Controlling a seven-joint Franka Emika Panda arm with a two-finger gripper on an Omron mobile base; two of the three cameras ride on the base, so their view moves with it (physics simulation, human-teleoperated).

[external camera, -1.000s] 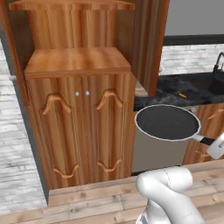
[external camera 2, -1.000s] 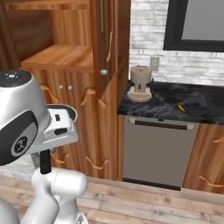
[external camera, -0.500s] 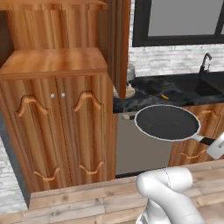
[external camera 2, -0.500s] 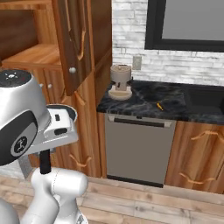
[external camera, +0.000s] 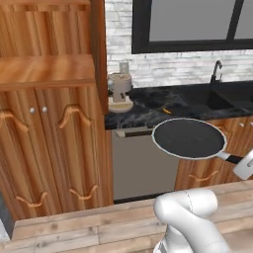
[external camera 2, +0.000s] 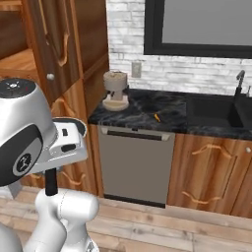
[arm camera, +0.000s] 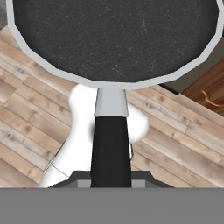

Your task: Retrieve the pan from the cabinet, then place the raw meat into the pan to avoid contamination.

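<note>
The pan (external camera: 187, 138), black inside with a thin silver rim, hangs level in the air in front of the counter. Its handle (arm camera: 111, 140) runs straight down into my gripper (arm camera: 111, 177), which is shut on it. In the left base view the gripper (external camera: 245, 165) sits at the right edge, holding the handle end. The raw meat (external camera: 167, 111), a tiny orange sliver, lies on the black counter beyond the pan (arm camera: 109, 35); the right base view shows the meat (external camera 2: 157, 117) near the counter's middle. The cabinet (external camera: 49, 123) stands at the left, its lower doors closed.
A coffee machine (external camera: 120, 91) stands on the counter's left end beside the cabinet (external camera 2: 59, 39). A sink with a dark tap (external camera 2: 231, 110) lies at the right. Below the counter (external camera 2: 142, 110) is a grey dishwasher front (external camera 2: 135, 165). The floor is wooden planks.
The base has driven to the right, so the cabinet slid left in both base views and the coffee machine came into view in the left one, the sink in the right one. The pan stays held in the gripper.
</note>
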